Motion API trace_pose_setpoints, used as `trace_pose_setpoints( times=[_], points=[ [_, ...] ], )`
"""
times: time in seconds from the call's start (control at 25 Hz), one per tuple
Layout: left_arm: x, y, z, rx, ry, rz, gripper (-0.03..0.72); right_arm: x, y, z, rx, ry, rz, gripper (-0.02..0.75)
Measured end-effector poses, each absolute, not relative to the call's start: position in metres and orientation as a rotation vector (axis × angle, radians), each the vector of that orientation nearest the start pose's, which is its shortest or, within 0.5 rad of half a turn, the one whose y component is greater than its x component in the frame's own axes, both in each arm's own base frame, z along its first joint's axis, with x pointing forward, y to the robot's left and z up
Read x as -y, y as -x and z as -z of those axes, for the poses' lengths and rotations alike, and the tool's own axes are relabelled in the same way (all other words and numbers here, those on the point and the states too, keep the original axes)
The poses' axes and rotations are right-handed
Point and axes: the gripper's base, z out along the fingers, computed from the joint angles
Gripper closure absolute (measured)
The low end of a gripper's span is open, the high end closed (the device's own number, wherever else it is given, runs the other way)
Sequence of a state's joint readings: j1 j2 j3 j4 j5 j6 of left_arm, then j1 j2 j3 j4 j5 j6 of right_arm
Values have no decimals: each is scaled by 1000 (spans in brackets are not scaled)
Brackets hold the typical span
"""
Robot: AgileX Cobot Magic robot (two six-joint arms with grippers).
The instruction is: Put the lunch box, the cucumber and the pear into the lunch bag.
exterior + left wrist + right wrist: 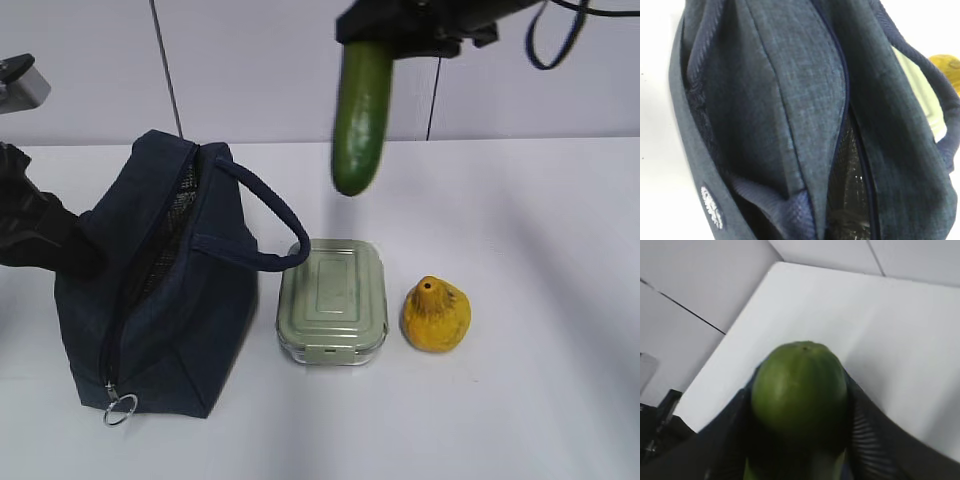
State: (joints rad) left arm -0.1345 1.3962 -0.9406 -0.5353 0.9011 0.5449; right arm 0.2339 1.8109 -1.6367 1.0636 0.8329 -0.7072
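Cucumber (360,115): held aloft, hanging near vertical, well above the counter (540,240) toward its far edge. It hangs past the far side of the lunch box and to the right of the lunch bag. The right gripper (800,440) has its jaws closed on the upper end; in the right wrist view the dark pads flank the fruit on both sides and the rounded free end points away from the camera.

Handling, as judged: stiff, smooth-skinned, moderately light. The skin looks slippery, and a hold at one end leaves the long body free to swing. A hold nearer the middle would be steadier; the present grip appears adequate for a slow carry.

Lunch bag (160,290): stands on the left part of the counter, zipper parted, dark mesh and shiny lining visible through the slot in the left wrist view. The opening is narrow and the fabric soft, so it is likely to sag shut. The loop handle (265,215) arches over the right side of the mouth and could catch the cucumber on entry.

Left gripper (45,240): pressed against the bag's left wall, seemingly pinching fabric; the jaws themselves are not visible in the left wrist view, but are taken as closed.

Lunch box (333,300): just right of the bag, lid clipped, untouched. Pear (436,315): just beside the box, toward the right edge. Neither obstructs the route.
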Motion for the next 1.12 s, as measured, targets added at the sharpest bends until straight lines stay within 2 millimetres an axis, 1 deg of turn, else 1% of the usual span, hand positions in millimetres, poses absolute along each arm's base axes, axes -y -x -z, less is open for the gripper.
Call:
trace_pose_setpoints(
  times=[0.04, 0.2, 0.32, 0.44, 0.56, 0.68, 0.92, 1.0, 1.04, 1.12],
  points=[
    [71, -254, -260, -2652, -546, 549, 685, -167, -386, -353, -2052, 522, -994, 355],
    [71, -254, -260, -2652, -546, 549, 685, -212, -374, -361, -1896, 624, -944, 355],
    [71, -254, -260, -2652, -546, 549, 685, -236, -367, -362, -1810, 666, -962, 355],
    [71, -254, -260, -2652, -546, 550, 685, -252, -370, -350, -1764, 688, -1000, 355],
    [71, -254, -260, -2652, -544, 554, 685, -260, -377, -337, -1727, 701, -997, 355],
    [71, -254, -261, -2652, -543, 556, 685, -263, -385, -323, -1714, 720, -960, 355],
    [72, -254, -261, -2651, -541, 558, 685, -272, -396, -282, -1779, 772, -969, 353],
    [72, -254, -261, -2651, -541, 558, 685, -274, -395, -276, -1780, 811, -975, 327],
    [72, -254, -261, -2651, -541, 558, 685, -275, -395, -275, -1777, 831, -974, 302],
    [72, -254, -261, -2651, -541, 558, 685, -275, -393, -275, -1771, 855, -982, 223]
  ],
)
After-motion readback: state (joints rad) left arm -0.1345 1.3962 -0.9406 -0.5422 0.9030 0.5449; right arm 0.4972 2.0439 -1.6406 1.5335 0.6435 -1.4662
